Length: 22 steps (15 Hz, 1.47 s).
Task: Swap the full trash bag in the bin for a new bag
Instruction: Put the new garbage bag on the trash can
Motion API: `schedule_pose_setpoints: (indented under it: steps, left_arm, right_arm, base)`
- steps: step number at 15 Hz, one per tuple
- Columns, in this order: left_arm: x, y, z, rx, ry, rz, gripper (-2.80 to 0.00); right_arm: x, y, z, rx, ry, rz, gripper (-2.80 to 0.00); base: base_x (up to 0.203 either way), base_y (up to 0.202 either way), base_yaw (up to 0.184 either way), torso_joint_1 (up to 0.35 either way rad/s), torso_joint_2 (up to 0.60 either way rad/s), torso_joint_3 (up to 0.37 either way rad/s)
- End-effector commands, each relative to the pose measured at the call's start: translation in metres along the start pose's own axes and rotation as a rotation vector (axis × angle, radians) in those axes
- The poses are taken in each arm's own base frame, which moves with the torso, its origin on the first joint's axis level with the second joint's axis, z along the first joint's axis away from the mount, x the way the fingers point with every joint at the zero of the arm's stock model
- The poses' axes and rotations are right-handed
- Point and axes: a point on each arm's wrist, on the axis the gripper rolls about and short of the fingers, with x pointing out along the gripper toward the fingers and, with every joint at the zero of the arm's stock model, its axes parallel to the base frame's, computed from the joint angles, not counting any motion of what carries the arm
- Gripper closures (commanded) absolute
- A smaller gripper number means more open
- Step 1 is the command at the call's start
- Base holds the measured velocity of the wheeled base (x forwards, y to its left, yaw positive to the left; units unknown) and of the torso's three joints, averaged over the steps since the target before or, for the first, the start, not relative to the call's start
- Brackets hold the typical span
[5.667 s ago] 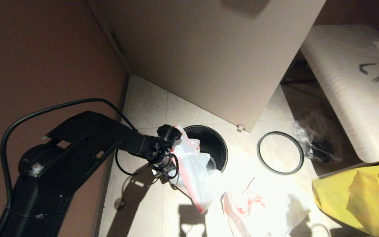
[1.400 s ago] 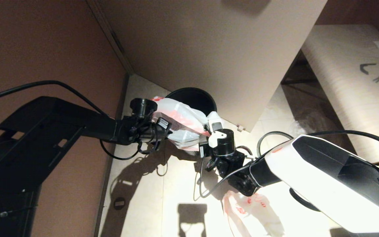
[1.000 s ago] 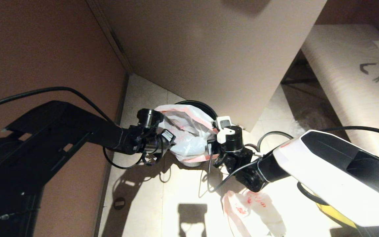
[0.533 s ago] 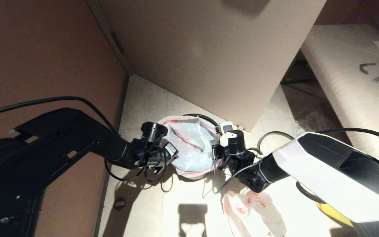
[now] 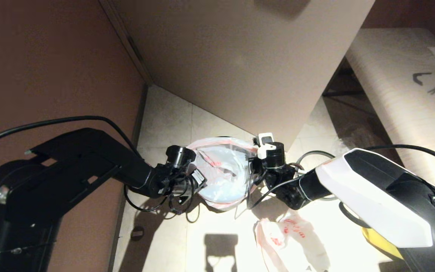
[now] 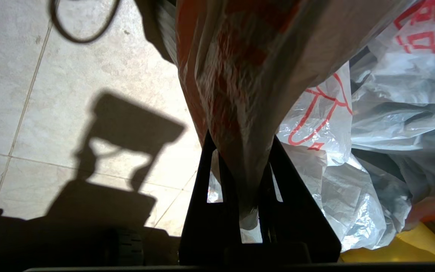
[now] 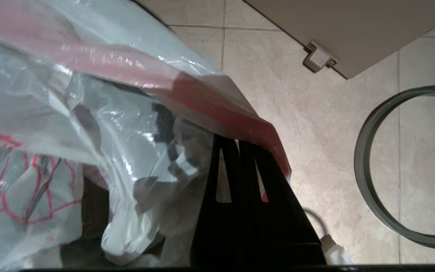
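Nearby, grey rim ring (image 7: 368, 177), cabinet panel (image 5: 247, 56)

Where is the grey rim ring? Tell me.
Right wrist view: the rim ring lies flat on the floor tiles beside the right gripper.

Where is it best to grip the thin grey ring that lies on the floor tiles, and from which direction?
Probably from straight above, pinching the band of the thin grey ring with one finger inside and one outside. It lies flat on the tiles, so no edge is open to a sideways approach, and the ring looks too wide to span.
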Motion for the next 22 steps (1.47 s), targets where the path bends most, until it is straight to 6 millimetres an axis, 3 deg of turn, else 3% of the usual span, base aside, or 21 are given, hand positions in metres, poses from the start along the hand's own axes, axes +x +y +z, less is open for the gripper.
schedule_pose_setpoints:
  steps: [1,6,11,16,19,22]
  left_arm:
    - [0.002,0.002,-0.003,0.01,0.009,0.01,0.0]
    - [0.003,0.004,-0.008,0.055,0.026,0.014,0.0]
    - [0.0,0.001,-0.01,0.066,0.042,-0.004,0.0]
    - [-0.005,-0.001,-0.012,0.1,0.08,-0.051,0.0]
    - [-0.004,0.005,-0.016,0.156,0.086,-0.044,0.0]
    - [0.005,0.017,-0.026,0.298,0.117,-0.001,0.0]
  right_arm:
    - [0.005,0.001,0.006,0.018,-0.021,0.006,0.0]
    - [0.02,0.002,0.027,0.08,-0.008,0.018,0.0]
    - [0.032,0.004,0.013,0.065,0.057,0.022,0.0]
    - [0.034,0.007,0.019,0.073,0.042,0.092,0.0]
    - [0.042,-0.004,0.01,0.075,0.054,0.078,0.0]
    - [0.043,-0.009,0.015,0.082,0.047,0.1,0.0]
  base:
    - [0.0,0.0,0.0,0.0,0.0,0.0]
    - [0.0,0.0,0.0,0.0,0.0,0.0]
    - [0.0,0.0,0.0,0.0,0.0,0.0]
    - [0.0,0.0,0.0,0.0,0.0,0.0]
    - [0.0,0.0,0.0,0.0,0.0,0.0]
    - [0.0,0.0,0.0,0.0,0.0,0.0]
